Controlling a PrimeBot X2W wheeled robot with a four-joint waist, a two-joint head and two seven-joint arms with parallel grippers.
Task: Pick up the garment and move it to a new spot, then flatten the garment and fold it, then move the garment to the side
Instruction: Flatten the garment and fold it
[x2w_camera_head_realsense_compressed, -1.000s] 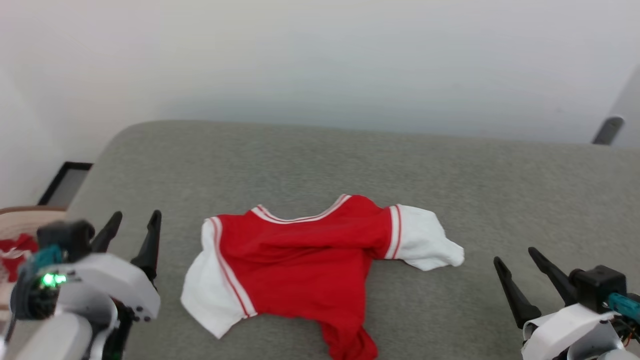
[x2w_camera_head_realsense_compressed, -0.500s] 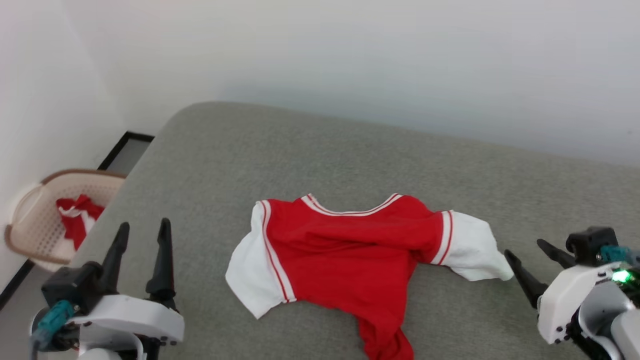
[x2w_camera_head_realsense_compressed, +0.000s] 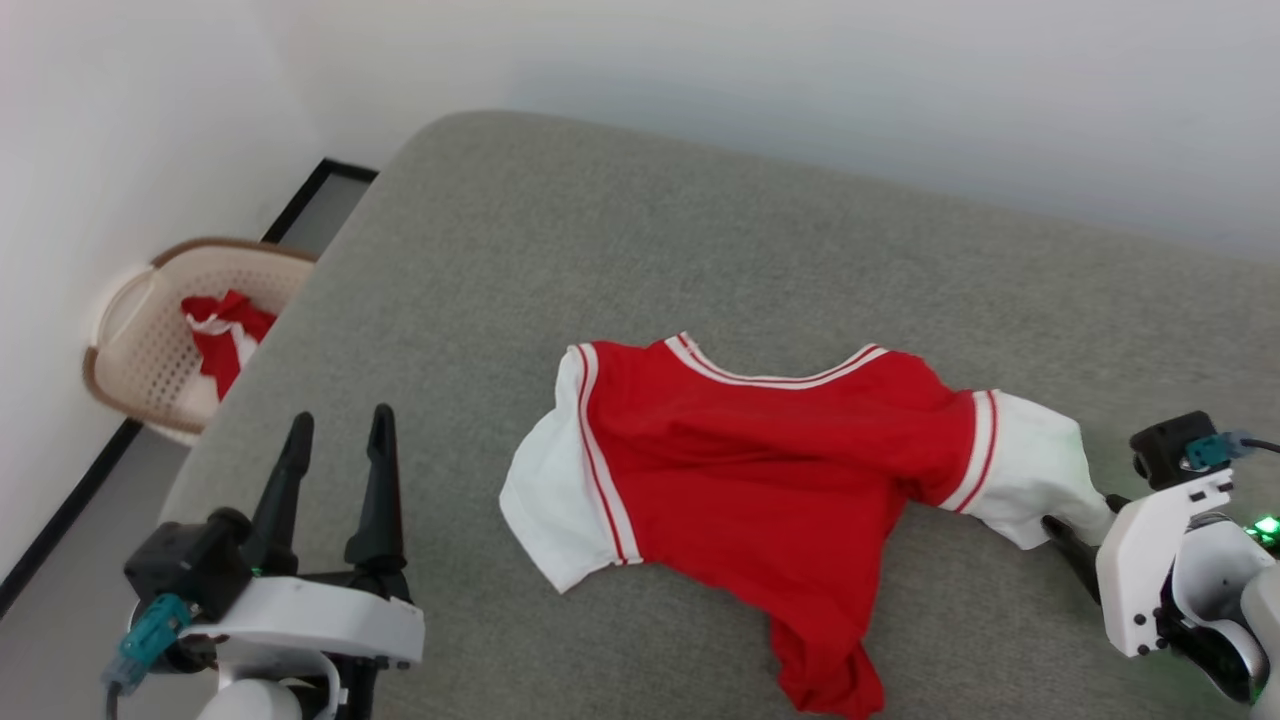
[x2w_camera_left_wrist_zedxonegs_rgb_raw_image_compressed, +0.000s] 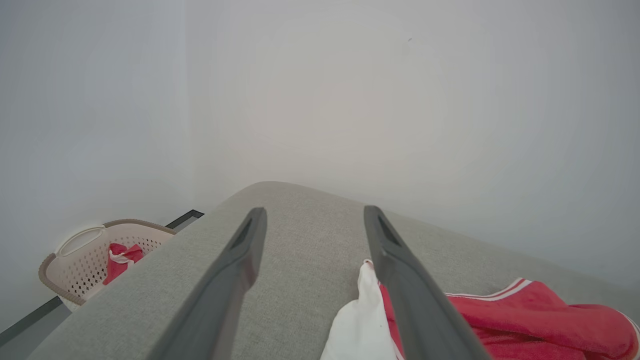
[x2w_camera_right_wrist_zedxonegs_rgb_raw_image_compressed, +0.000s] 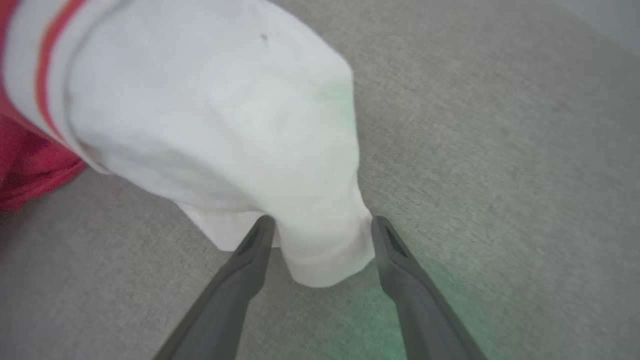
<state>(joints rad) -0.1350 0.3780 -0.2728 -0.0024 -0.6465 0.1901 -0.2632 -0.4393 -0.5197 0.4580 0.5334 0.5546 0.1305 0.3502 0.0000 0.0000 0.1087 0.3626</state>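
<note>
Two grippers, both spread wide, nothing gripped. Left gripper (x2w_camera_head_realsense_compressed: 340, 415) hovers over the near left corner of the grey cushion (x2w_camera_head_realsense_compressed: 700, 230), fingers pointing away. Right gripper (x2w_camera_right_wrist_zedxonegs_rgb_raw_image_compressed: 322, 220) sits low at the cushion's right, its fingers straddling the cuff end of a white sleeve (x2w_camera_right_wrist_zedxonegs_rgb_raw_image_compressed: 210, 115). The cuff lies between the tips, not pinched. Shirt (x2w_camera_head_realsense_compressed: 780, 460) lies mid-cushion between the two grippers, plain red side up, striped collar toward the wall. Its hem is bunched into a crumpled tail at the near edge, and the other white sleeve is near the left gripper. Farther left, on the floor by the wall, is a beige basket (x2w_camera_head_realsense_compressed: 150, 345) with a red-and-white cloth (x2w_camera_head_realsense_compressed: 225, 325) inside.
</note>
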